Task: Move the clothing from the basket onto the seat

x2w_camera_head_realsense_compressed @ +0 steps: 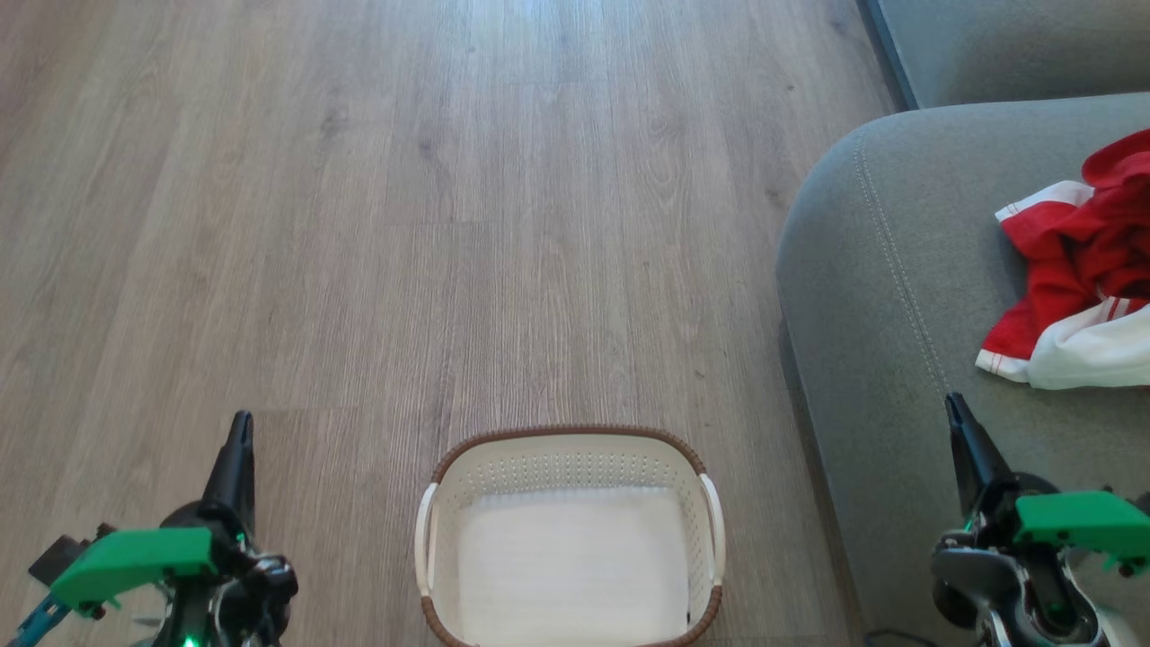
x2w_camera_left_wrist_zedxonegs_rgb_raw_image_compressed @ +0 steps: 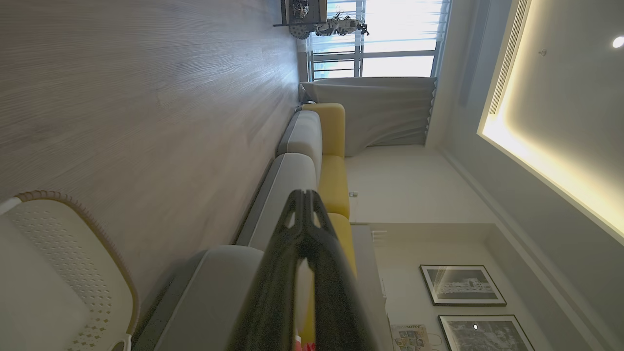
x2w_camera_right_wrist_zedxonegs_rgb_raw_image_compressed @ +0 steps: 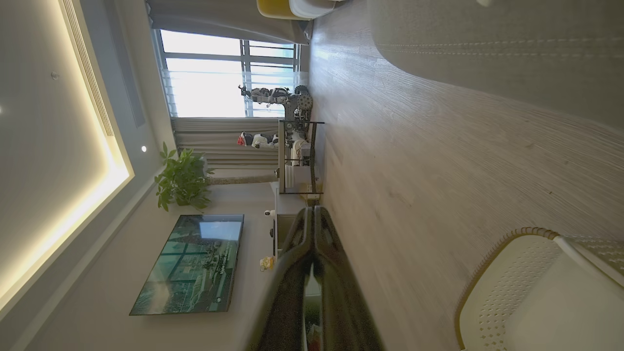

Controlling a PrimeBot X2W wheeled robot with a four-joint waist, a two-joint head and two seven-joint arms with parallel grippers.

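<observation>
The basket (x2w_camera_head_realsense_compressed: 568, 465) sits on the wooden floor (x2w_camera_head_realsense_compressed: 449, 225) right in front of the robot, its brown rim towards the room and its bare white bottom showing. The clothing (x2w_camera_head_realsense_compressed: 1083, 261) is on the seat (x2w_camera_head_realsense_compressed: 880, 296) off to the robot's right: a crumpled heap of red and white fabric with striped edges, lying well in from the cushion's rounded corner and its line of pale double stitching.

Both arms are held low, one on each side of the basket and apart from it. The left gripper (x2w_camera_head_realsense_compressed: 240, 427) points forward over the floorboards, and the right gripper (x2w_camera_head_realsense_compressed: 956, 413) points the same way over the front part of the seat, just short of the heap and not touching it.

From the left wrist the left gripper's two dark fingers (x2w_camera_left_wrist_zedxonegs_rgb_raw_image_compressed: 304, 195) meet at the tips, pressed together on themselves. Beyond them runs a row of grey sofa cushions with yellow backs, and the basket's perforated wall (x2w_camera_left_wrist_zedxonegs_rgb_raw_image_compressed: 63, 234) shows at the lower edge of that view. The right wrist tells the same story: the right gripper's fingers (x2w_camera_right_wrist_zedxonegs_rgb_raw_image_compressed: 310, 210) are closed tip to tip, with the basket (x2w_camera_right_wrist_zedxonegs_rgb_raw_image_compressed: 507, 273) on one side and the stitched grey seat (x2w_camera_right_wrist_zedxonegs_rgb_raw_image_compressed: 487, 58) on the other. Further off are a bright window (x2w_camera_right_wrist_zedxonegs_rgb_raw_image_compressed: 214, 78), a potted plant (x2w_camera_right_wrist_zedxonegs_rgb_raw_image_compressed: 183, 180) and a wall-mounted television (x2w_camera_right_wrist_zedxonegs_rgb_raw_image_compressed: 195, 263).
</observation>
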